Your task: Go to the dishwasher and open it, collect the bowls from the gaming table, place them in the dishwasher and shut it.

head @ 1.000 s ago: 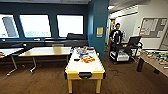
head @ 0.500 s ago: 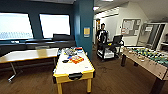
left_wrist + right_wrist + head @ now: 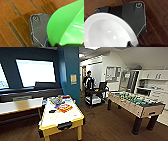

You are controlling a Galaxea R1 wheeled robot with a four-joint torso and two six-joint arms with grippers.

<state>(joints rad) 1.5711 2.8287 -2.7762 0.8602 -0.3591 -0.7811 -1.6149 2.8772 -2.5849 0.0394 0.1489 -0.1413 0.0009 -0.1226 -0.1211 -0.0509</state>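
Observation:
A bright green bowl (image 3: pixel 66 25) looms large in the left wrist view, hanging above the brown carpet with my left gripper (image 3: pixel 54 45) shut on its rim. In the right wrist view a white bowl (image 3: pixel 107 33) is carried the same way, my right gripper (image 3: pixel 132 45) shut on its edge. The gaming table (image 3: pixel 62 117), with a white top and yellow frame, stands low and left in the head view, with some coloured items on its far end. The dishwasher is out of view.
A wooden table-football table (image 3: pixel 132 100) stands to the right. Beyond it is a kitchen corner with white cabinets (image 3: pixel 152 84). A person (image 3: pixel 88 82) stands behind a black cart (image 3: pixel 96 95) in the passage beside the blue pillar (image 3: pixel 71 72). A long desk (image 3: pixel 17 105) is at left.
The whole head view has swung right: the yellow table slid left in the picture and the table-football table and kitchen corner came into view. The person stays by the cart.

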